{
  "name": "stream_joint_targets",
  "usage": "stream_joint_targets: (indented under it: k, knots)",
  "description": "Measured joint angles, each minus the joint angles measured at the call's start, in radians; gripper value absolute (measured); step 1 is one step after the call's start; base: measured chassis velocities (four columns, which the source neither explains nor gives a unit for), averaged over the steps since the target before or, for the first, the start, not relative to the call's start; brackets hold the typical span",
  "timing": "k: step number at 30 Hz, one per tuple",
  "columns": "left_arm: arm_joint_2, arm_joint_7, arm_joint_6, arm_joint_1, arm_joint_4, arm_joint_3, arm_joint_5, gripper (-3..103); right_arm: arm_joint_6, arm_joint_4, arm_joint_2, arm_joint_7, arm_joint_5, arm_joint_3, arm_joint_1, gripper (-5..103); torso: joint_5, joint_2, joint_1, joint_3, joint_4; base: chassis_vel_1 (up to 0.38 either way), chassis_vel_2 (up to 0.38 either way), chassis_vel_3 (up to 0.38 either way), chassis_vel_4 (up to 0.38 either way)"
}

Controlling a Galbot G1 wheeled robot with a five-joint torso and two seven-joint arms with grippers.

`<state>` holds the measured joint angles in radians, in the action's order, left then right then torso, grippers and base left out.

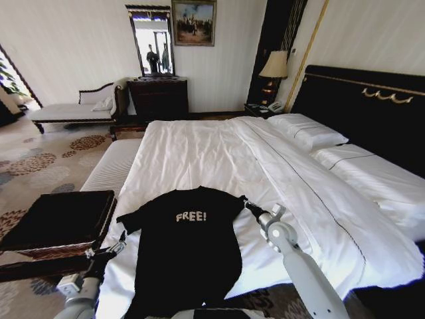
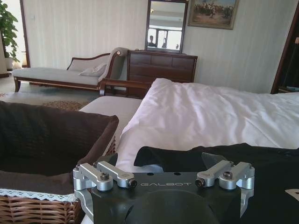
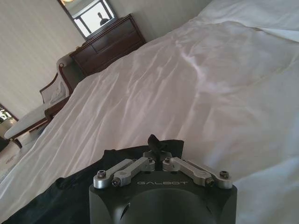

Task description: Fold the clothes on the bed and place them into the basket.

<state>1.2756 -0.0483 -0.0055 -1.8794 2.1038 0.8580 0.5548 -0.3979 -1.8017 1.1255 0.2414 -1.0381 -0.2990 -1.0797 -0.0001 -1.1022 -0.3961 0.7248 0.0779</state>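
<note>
The clothes, one black T-shirt (image 1: 189, 249) with white "FREE!" lettering, lie flat near the foot of the bed (image 1: 199, 153), hem hanging over the edge. My right gripper (image 1: 249, 207) is at the shirt's right sleeve; in the right wrist view it (image 3: 156, 153) is shut on a pinch of black sleeve fabric (image 3: 156, 141). Beside the left sleeve (image 2: 159, 157), at the bed's edge, my left gripper (image 1: 119, 248) stands open and apart from the fabric. The brown wicker basket (image 1: 60, 222) with black lining stands to the left of the bed, close to the left arm.
A white striped bench (image 1: 113, 166) runs along the bed's foot beyond the basket. Pillows (image 1: 309, 129) and the black headboard (image 1: 372, 100) are at the far right. A dark dresser (image 1: 158, 98) and a pale chaise longue (image 1: 73, 109) stand against the far wall.
</note>
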Motion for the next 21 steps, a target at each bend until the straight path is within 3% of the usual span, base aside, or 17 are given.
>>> stream_joint_targets:
  k: [7,11,21]
  knots:
    - [0.002,0.001,-0.001,-0.011,0.013,0.011,0.0,100,-0.006,-0.008,0.009,0.009,0.027,0.13,0.054,2,-0.0001,0.0,0.0,0.0,0.0,0.0,0.0,0.0,0.0]
    - [0.008,0.001,-0.004,-0.022,0.022,0.021,0.001,100,-0.009,0.033,0.07,0.019,0.045,0.205,0.104,2,-0.0002,0.0,0.0,0.0,-0.0001,0.0,0.0,0.0,0.0]
    - [0.014,0.002,-0.005,-0.027,0.028,0.031,0.004,100,0.0,0.124,0.125,0.016,0.096,0.25,0.126,2,-0.0001,0.0,0.0,0.0,0.0002,0.0,0.0,0.0,0.0]
